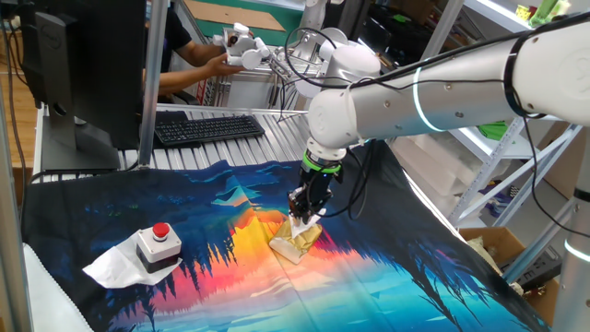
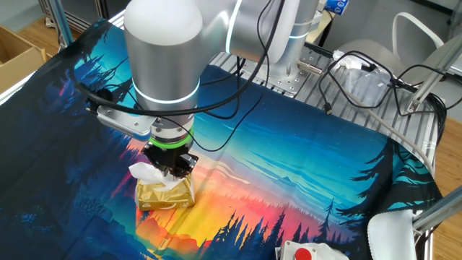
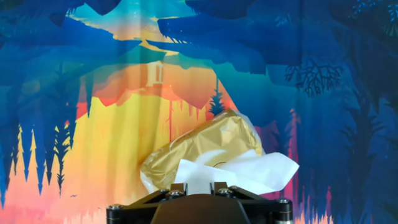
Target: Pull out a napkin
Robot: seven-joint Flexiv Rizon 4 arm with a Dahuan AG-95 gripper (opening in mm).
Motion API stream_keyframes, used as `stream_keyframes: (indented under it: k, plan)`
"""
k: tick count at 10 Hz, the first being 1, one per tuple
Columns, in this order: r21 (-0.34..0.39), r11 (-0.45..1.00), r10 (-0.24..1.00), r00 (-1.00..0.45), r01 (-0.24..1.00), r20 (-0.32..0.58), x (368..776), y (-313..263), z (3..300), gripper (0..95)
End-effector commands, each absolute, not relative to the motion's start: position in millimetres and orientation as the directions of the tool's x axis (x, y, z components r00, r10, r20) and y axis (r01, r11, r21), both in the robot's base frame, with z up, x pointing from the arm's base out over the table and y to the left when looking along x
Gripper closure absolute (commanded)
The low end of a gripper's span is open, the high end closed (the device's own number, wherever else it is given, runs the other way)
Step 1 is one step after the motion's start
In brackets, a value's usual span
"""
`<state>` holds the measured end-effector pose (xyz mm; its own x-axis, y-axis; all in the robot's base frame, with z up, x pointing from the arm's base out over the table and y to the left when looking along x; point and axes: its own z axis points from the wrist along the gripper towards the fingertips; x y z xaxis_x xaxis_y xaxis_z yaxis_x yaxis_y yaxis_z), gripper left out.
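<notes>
A gold napkin pack (image 1: 297, 242) lies on the colourful cloth (image 1: 387, 277) near the table's middle; it also shows in the other fixed view (image 2: 166, 195) and the hand view (image 3: 205, 140). A white napkin (image 3: 249, 171) sticks up out of its top slot, and in the other fixed view the napkin (image 2: 143, 172) spreads to the left. My gripper (image 1: 304, 218) stands straight down on the pack's top (image 2: 171, 169). In the hand view the gripper (image 3: 198, 186) has its two fingers close together with white napkin between them.
A grey box with a red button (image 1: 159, 243) sits on a loose white sheet (image 1: 111, 269) at the front left; it also shows in the other fixed view (image 2: 302, 253). A black keyboard (image 1: 207, 127) and a monitor stand (image 1: 74, 138) are behind the cloth. A person stands at the back.
</notes>
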<state>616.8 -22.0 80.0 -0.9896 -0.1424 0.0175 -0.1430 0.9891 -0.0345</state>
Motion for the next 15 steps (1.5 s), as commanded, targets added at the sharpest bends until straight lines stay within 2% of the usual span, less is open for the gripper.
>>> stream_keyframes:
  k: [1,4,5,6,15]
  plan:
    - [-0.034,0.989,-0.142,-0.990,-0.142,0.014,617.3,-22.3,80.2,95.0]
    - [-0.035,0.991,-0.125,-0.992,-0.125,0.011,617.3,-23.1,80.0,95.0]
    - [-0.034,0.992,-0.120,-0.993,-0.120,0.009,617.9,-23.8,80.5,76.0]
    - [-0.029,0.993,-0.114,-0.993,-0.114,0.009,619.2,-24.6,81.8,38.0]
    - [-0.036,0.992,-0.119,-0.993,-0.119,0.009,619.5,-24.7,82.1,38.0]
